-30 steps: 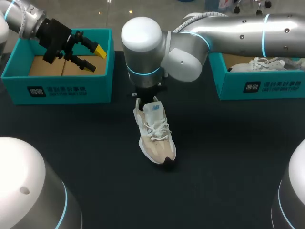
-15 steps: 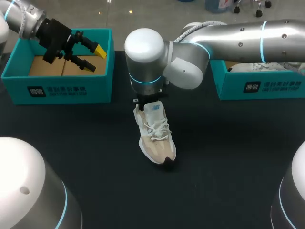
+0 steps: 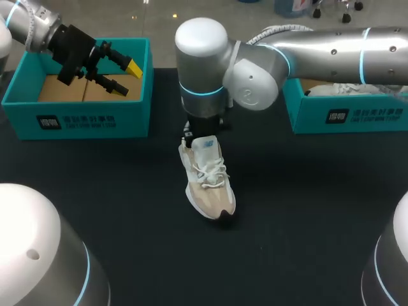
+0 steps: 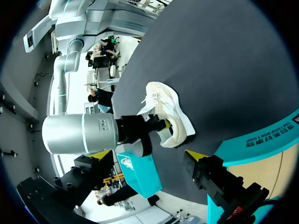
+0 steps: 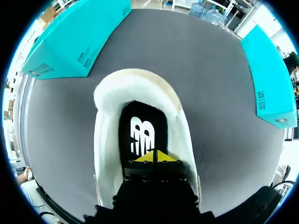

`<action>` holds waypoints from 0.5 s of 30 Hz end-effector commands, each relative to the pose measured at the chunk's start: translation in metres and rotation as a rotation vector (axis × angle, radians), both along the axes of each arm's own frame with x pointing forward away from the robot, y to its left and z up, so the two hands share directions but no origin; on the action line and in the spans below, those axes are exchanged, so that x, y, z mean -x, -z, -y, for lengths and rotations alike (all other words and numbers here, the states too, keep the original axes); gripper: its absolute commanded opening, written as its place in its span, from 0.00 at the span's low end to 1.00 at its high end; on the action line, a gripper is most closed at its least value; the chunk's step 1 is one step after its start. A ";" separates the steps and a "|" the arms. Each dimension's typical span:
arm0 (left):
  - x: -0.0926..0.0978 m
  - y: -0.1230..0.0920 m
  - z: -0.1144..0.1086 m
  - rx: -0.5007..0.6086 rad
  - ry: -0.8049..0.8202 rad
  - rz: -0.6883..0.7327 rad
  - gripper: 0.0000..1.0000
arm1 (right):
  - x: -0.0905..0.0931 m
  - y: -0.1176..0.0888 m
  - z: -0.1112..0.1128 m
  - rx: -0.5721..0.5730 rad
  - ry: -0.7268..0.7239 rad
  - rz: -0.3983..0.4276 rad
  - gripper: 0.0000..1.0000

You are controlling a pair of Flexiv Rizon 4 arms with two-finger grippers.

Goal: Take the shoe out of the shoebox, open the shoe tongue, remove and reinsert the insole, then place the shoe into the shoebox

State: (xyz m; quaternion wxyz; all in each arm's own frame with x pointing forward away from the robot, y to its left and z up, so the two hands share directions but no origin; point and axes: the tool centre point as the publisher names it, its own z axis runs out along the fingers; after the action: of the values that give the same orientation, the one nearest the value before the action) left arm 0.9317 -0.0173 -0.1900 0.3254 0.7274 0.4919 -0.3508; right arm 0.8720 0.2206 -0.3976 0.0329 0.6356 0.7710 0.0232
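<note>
**One Shoe Out, Insole Step in Hand**

One pale shoe (image 3: 207, 175) lies sole-down on the dark worktop (image 3: 306, 210), outside both boxes. One teal shoebox (image 3: 76, 118) stands beyond the shoe to the left and a second shoebox (image 3: 357, 115) beyond it to the right. The right arm comes down over the shoe's heel. In the wrist view the right pincer (image 5: 154, 156) is sunk into the shoe's opening, yellow tips pressed together just over the black insole (image 5: 142, 133). Whether they pinch the insole itself cannot be made out. The left pincer (image 3: 132, 80) hangs well away from the shoe, above the left shoebox, spread wide and carrying nothing.

Judging by this, the work has reached the insole removal — the shoe is out and its mouth stands open. The next move seems to call for a sure grip on the insole's heel edge and a steady pull up and out. With nothing pinning the shoe, it may well lift along with the insole.
</note>
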 end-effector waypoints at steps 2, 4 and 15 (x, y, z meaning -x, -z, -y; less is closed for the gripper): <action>0.000 0.000 0.000 -0.003 0.001 0.001 1.00 | -0.009 0.025 -0.010 0.005 -0.021 -0.064 0.00; 0.000 0.000 0.000 -0.003 0.001 0.001 1.00 | -0.008 0.028 -0.011 0.013 -0.027 -0.077 0.00; 0.000 0.000 0.000 -0.003 0.001 0.001 1.00 | -0.011 -0.030 -0.005 0.054 -0.053 -0.175 0.00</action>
State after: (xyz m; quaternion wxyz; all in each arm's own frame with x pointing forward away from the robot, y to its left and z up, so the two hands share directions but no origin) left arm 0.9317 -0.0173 -0.1900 0.3254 0.7274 0.4919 -0.3508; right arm 0.8762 0.2240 -0.3858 -0.0090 0.6173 0.7862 -0.0277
